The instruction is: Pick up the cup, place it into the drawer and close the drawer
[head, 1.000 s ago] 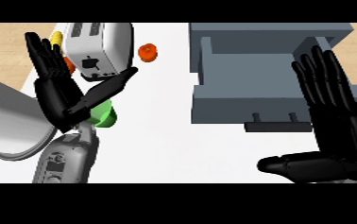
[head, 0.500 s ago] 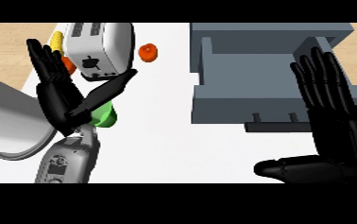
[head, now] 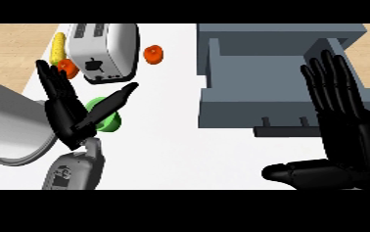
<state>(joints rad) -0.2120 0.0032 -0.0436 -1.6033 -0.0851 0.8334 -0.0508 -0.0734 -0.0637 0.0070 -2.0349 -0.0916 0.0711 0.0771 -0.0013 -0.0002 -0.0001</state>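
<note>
A green cup [head: 107, 119] stands on the white counter at the left, mostly hidden behind my left hand [head: 66, 112]. That hand is open, fingers straight and pointing up, thumb stretched toward the upper right across the cup. The grey drawer [head: 217, 101] is pulled open at the right, its inside bare, with a dark handle at its front edge. My right hand [head: 339, 128] is open over the drawer's front right corner, fingers straight, thumb pointing left.
A white toaster [head: 104, 50] stands at the back left. An orange fruit [head: 154, 54] lies beside it, a red fruit [head: 67, 67] and a yellow one [head: 59, 45] to its left. A large metal pot [head: 18, 128] sits at the left edge.
My right hand has shifted slightly left and down. The left hand has shifted down, and the cup has barely moved.
</note>
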